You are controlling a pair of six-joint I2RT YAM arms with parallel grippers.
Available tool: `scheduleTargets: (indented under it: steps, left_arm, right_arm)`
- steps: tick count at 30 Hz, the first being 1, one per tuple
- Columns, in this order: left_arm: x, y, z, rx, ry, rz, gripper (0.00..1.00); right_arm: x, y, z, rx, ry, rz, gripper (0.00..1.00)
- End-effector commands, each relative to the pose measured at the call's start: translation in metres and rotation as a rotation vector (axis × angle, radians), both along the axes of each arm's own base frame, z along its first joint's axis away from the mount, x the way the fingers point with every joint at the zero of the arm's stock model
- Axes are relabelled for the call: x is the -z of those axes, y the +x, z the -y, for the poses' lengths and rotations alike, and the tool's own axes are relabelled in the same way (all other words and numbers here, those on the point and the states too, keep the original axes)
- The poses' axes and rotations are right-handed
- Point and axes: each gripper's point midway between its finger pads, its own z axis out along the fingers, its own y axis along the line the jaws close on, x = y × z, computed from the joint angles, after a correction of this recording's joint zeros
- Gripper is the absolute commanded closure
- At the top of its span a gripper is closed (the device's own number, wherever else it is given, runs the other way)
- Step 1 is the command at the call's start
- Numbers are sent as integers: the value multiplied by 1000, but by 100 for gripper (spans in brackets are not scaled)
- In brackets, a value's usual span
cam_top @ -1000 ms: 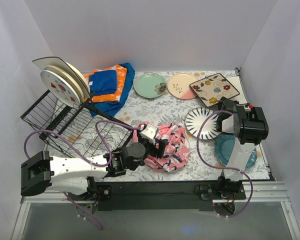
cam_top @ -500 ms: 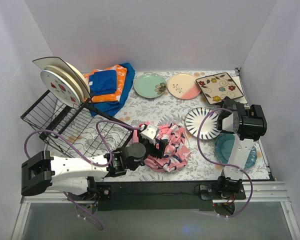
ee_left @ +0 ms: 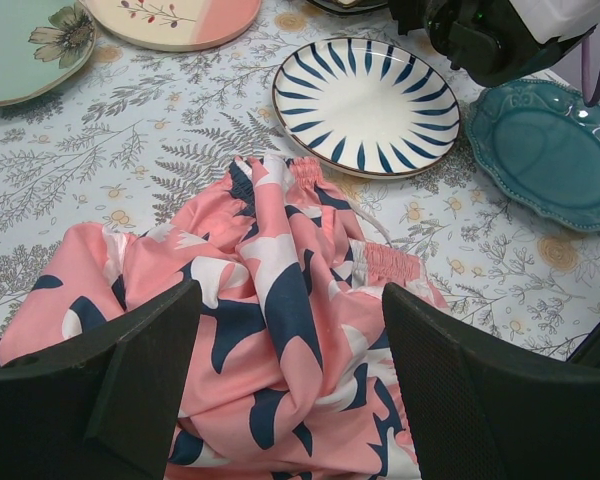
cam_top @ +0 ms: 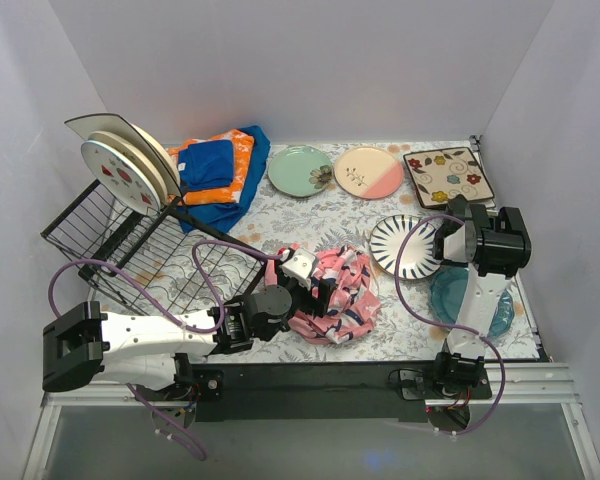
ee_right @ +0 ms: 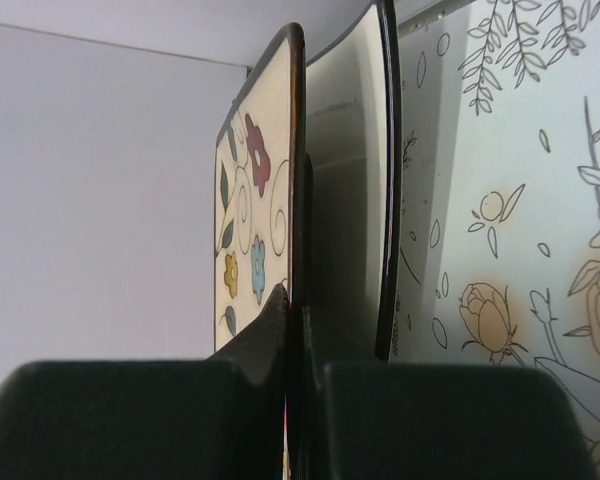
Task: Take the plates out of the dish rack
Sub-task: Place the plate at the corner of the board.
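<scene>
The black wire dish rack (cam_top: 130,250) stands at the left with a white red-marked plate (cam_top: 120,178) and cream plates upright at its far end. Flat on the table lie a mint green plate (cam_top: 300,168), a cream-and-pink plate (cam_top: 368,172), a blue-striped plate (cam_top: 402,245) and a teal plate (cam_top: 470,300). My right gripper (cam_top: 456,207) is shut on the near edge of the cream square plate (cam_top: 448,177), seen edge-on in the right wrist view (ee_right: 250,200), tilted above the tablecloth. My left gripper (ee_left: 290,370) hangs open over the pink patterned cloth (ee_left: 270,300), holding nothing.
Folded blue-orange cloths (cam_top: 218,170) lie at the back beside the rack. White walls close in on the left, back and right. The right arm partly covers the teal plate. The striped plate (ee_left: 365,105) and teal plate (ee_left: 555,150) lie just beyond the pink cloth.
My right gripper has carried the square plate to the right, toward the back right corner, turning it squarer to the wall. The left arm has not moved.
</scene>
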Motion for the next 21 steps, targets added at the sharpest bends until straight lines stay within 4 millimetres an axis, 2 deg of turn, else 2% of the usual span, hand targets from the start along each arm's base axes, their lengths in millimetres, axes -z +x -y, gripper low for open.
scheduleTargets:
  steps: [1, 5, 8, 10, 12, 14, 16, 17, 19, 21]
  left_arm:
    - [-14, -1, 1, 5, -40, 7, 29]
    - [-14, -2, 2, 13, -37, 7, 29]
    - [-18, -2, 1, 10, -48, 12, 29]
    - [-21, -3, -1, 13, -58, 13, 29]
    - [-23, -5, -1, 17, -66, 12, 29]
    - [-27, -6, -2, 23, -79, 14, 29]
    - [-30, -8, -2, 26, -89, 16, 29]
    - [-31, -8, -3, 25, -93, 16, 29]
    - [-33, -9, -3, 27, -102, 16, 29]
    - [-36, -11, -3, 31, -111, 15, 29]
  right_arm:
    - [-176, -13, 11, 96, -27, 728, 99]
    - [-177, -1, -3, 40, -36, 721, 99]
    - [-170, 0, -9, 14, -36, 681, 79]
    - [-156, 0, -13, -5, -6, 626, 71]
    - [-141, -1, -16, -18, 3, 539, 69]
    - [-139, -4, -18, -30, -10, 509, 69]
    - [-122, -8, -21, -43, 27, 459, 67]
    - [-123, -10, -22, -47, 32, 450, 66]
    - [-98, -12, -23, -50, 53, 334, 62]
    - [-93, -14, -25, -59, 47, 266, 59]
